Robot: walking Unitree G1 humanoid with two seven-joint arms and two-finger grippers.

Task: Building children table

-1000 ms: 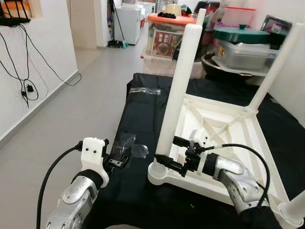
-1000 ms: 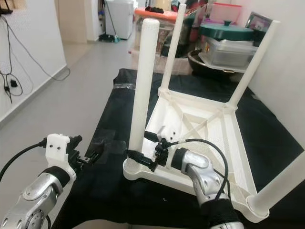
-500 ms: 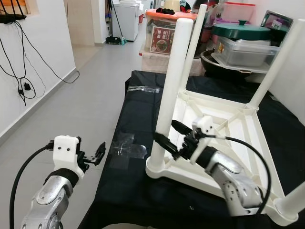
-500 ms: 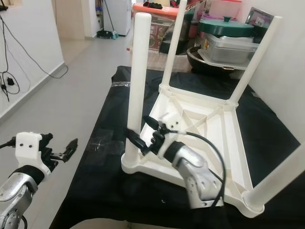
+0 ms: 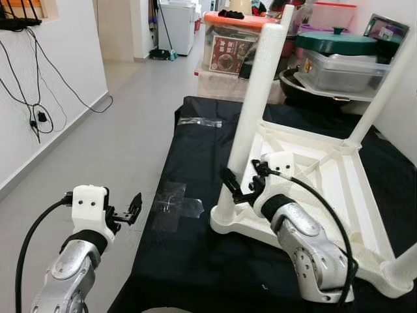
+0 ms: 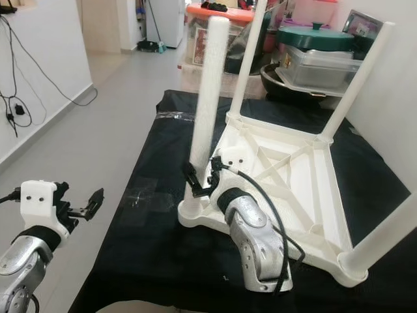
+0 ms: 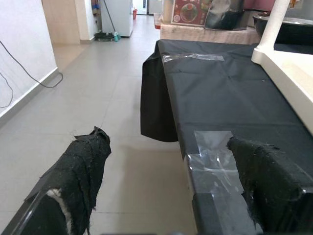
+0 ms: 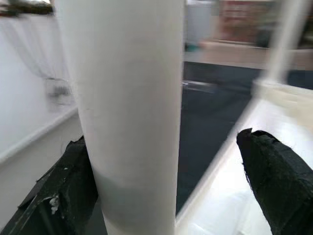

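The right gripper (image 5: 240,189) straddles, apparently unclenched, the near white plastic leg (image 5: 251,120) of the upturned white children's table (image 5: 326,176) on the black-draped bench (image 5: 195,261); the left gripper (image 5: 133,208) is spread off its left edge.

No legible text in view; the printed label (image 5: 228,55) on a storage box at 12 o'clock is too small to read.

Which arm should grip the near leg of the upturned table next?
Right, probably. The right gripper is open at the base of the near leg, which stands between its fingers. The left gripper hangs open over the floor, off the table's edge.
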